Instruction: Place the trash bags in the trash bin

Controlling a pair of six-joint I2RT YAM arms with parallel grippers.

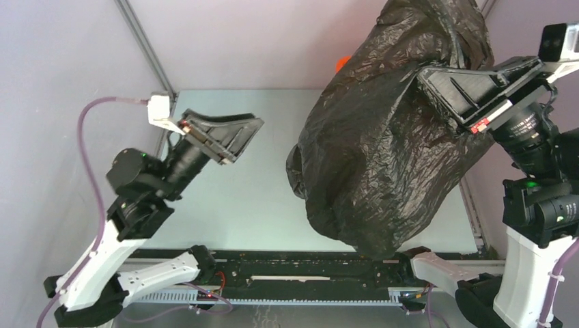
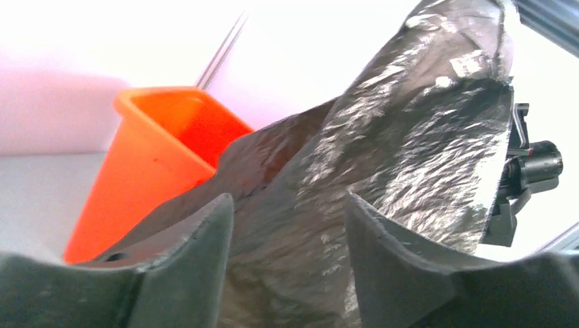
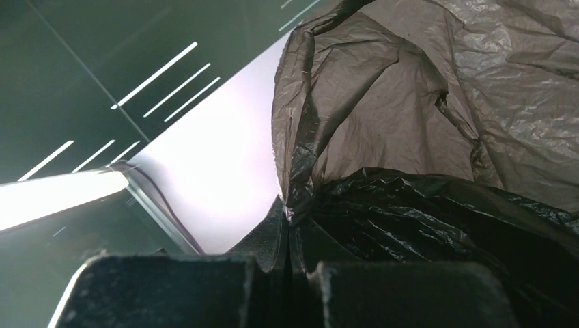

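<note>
A large glossy black trash bag (image 1: pixel 382 150) hangs in the air at the right, reaching down to near the table's front edge. My right gripper (image 1: pixel 425 74) is shut on its upper edge and holds it up; in the right wrist view the closed fingertips (image 3: pixel 290 220) pinch a fold of the bag (image 3: pixel 410 102). The orange trash bin (image 1: pixel 341 63) is almost wholly hidden behind the bag at the back. In the left wrist view the bin (image 2: pixel 157 157) stands upright, with the bag (image 2: pixel 410 171) draped in front of it. My left gripper (image 1: pixel 247 140) is open and empty, left of the bag (image 2: pixel 287 212).
The pale table surface (image 1: pixel 232 198) lies between the left gripper and the bag. A metal frame post (image 1: pixel 147 48) rises at the back left. Walls close in on both sides. A black rail (image 1: pixel 307 263) runs along the near edge.
</note>
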